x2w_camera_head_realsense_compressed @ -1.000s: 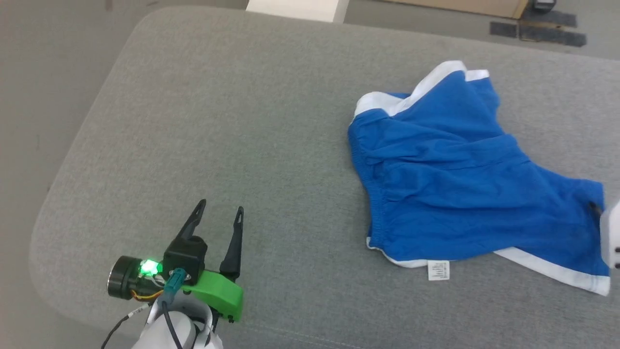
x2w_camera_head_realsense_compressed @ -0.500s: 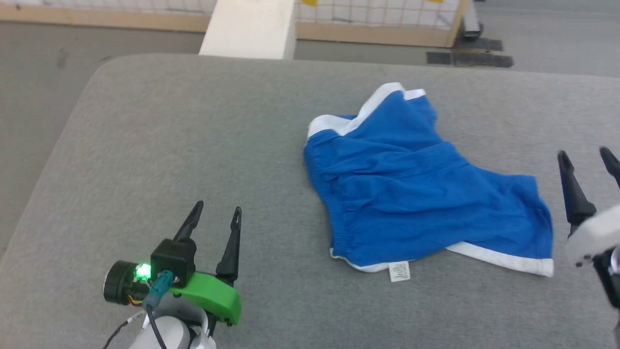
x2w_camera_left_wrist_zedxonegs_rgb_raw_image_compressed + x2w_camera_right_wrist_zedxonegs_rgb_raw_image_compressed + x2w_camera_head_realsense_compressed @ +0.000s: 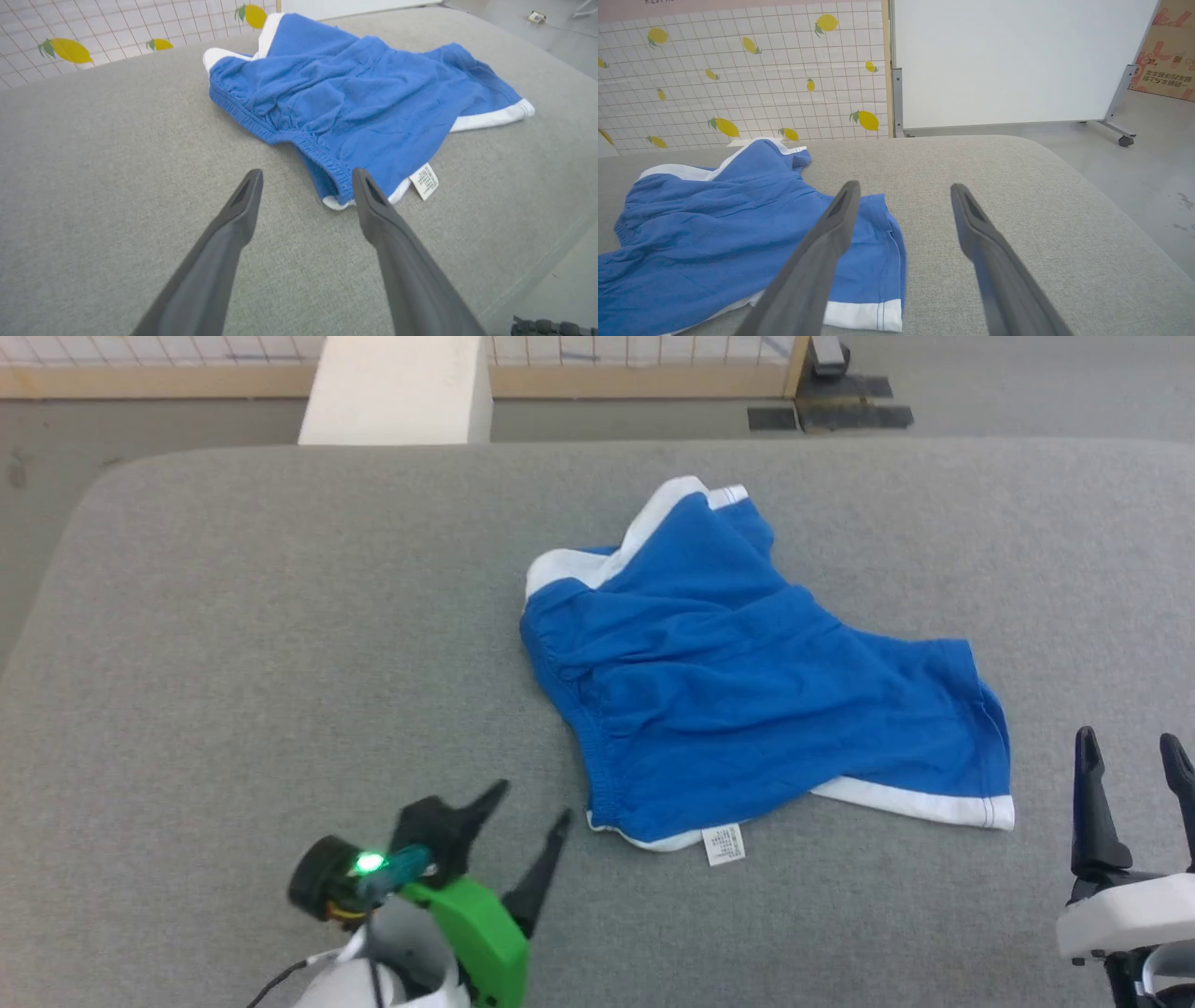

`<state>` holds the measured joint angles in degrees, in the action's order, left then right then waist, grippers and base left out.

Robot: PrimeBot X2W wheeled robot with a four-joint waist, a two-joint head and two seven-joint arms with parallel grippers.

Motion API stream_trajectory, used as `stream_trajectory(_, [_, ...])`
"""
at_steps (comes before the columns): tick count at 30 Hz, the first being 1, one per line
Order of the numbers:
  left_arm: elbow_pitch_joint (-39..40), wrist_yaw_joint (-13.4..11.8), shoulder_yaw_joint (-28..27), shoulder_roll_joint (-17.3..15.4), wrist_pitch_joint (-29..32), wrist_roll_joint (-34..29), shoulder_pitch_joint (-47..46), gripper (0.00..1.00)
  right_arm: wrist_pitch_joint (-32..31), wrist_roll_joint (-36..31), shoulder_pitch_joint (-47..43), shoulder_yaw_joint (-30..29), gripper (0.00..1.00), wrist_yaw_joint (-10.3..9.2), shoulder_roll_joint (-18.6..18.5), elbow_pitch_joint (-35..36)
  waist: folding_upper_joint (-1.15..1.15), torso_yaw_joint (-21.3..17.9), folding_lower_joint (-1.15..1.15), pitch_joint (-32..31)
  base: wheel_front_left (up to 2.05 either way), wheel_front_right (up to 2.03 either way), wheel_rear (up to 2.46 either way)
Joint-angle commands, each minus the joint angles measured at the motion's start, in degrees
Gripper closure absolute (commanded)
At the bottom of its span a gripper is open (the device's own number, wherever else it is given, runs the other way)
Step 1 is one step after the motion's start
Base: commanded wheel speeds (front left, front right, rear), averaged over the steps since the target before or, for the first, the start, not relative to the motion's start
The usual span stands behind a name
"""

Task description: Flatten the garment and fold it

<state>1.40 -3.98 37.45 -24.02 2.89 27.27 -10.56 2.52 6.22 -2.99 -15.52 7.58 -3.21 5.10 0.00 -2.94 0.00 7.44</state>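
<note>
A grey padded surface (image 3: 280, 616) holds the blue shorts (image 3: 738, 700), crumpled near its middle with the tag (image 3: 724, 845) on the near side. The right wrist view shows a lemon-print wall (image 3: 738, 93) and a white board (image 3: 1008, 60). The left gripper (image 3: 534, 801), fingers apart, angles at the waistband corner. The right gripper (image 3: 1127, 737), fingers also apart, sits near the hem.

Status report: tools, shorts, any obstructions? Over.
Left tool open, empty, just short of the shorts. Right tool open, empty, off their other side. Shorts rumpled, unfolded, on grey cushion. Nothing in the way.
</note>
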Motion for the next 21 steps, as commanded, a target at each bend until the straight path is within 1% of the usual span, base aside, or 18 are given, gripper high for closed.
stream_trajectory(1, [0.1, 0.9, 0.6, -0.1, 2.1, 1.1, -1.7, 0.0, -0.1, -0.5, -0.5, -0.3, 0.0, -0.09, 0.2, 0.5, 0.0, -1.5, 0.0, 2.0, 0.0, 0.0, 0.0])
stream_trajectory(2, [0.0, 2.0, 1.5, 0.1, 4.3, 1.8, -2.4, 0.0, -0.2, -0.5, -0.4, -0.6, 0.0, -0.09, 0.2, 0.6, 0.0, -1.8, 0.0, 2.5, 0.0, 0.0, 0.0])
stream_trajectory(6, [-1.1, 4.5, 4.0, 0.5, 10.2, 3.0, -5.2, 0.0, -0.2, 0.0, 0.2, -0.6, 0.0, -0.09, 0.3, 0.4, 0.0, -3.0, 0.0, 4.5, 0.0, 0.0, 0.0])
stream_trajectory(8, [-2.2, 4.9, 4.5, 1.0, 11.9, 3.4, -6.2, 0.0, 0.0, 0.4, 0.4, -0.4, 0.0, -0.09, 0.3, 0.1, 0.0, -3.5, 0.0, 5.3, 0.0, 0.0, 0.0])
stream_trajectory(13, [-5.7, 4.4, 4.8, 2.3, 13.9, 3.7, -8.2, 0.0, 0.5, 0.7, 0.7, 0.2, 0.0, -0.09, 0.3, -1.1, 0.0, -4.5, 0.0, 6.8, 0.0, 0.0, 0.0])
stream_trajectory(16, [-7.3, 4.1, 3.9, 3.6, 13.9, 5.5, -8.6, 0.0, 1.0, 0.8, 0.6, 0.4, 0.0, -0.09, 0.3, -1.6, 0.0, -4.9, 0.0, 7.6, 0.0, 0.0, 0.0])
stream_trajectory(20, [-8.9, 4.4, 3.7, 3.5, 13.5, 5.7, -9.1, 0.0, 1.3, 0.9, 0.7, 0.6, 0.0, -0.09, 0.3, -2.2, 0.0, -5.1, 0.0, 8.0, 0.0, 0.0, 0.0])
stream_trajectory(21, [-9.1, 4.6, 3.8, 3.4, 13.4, 5.8, -9.1, 0.02, 1.3, 0.9, 0.7, 0.6, 0.0, -0.09, 0.3, -2.4, 0.0, -5.1, 0.0, 8.0, 0.0, 0.0, 0.0])
